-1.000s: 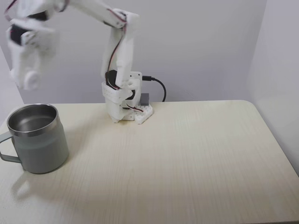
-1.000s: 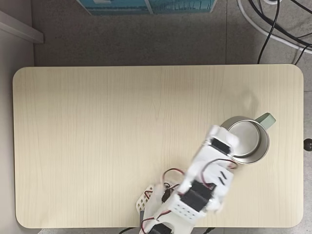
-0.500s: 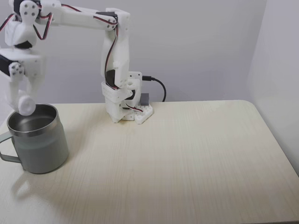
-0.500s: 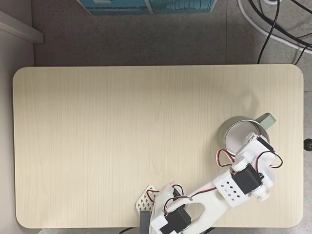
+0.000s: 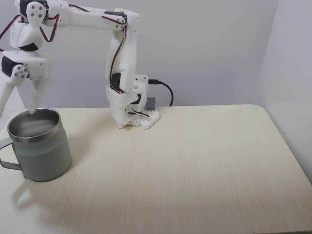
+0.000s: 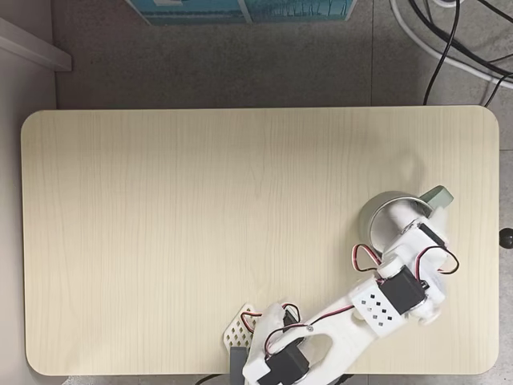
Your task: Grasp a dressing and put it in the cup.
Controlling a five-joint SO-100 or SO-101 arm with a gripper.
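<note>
Grey-green, the cup is sitting at the table's left edge in a fixed view; the gripper is hanging fingers apart over its mouth, dressing hidden.

Office or lab corner: desk, floor cables.

A pale wood-grain tabletop with rounded corners stands against plain grey-white walls. Grey tiled floor lies beyond it, with black cables at 1 o'clock.
</note>
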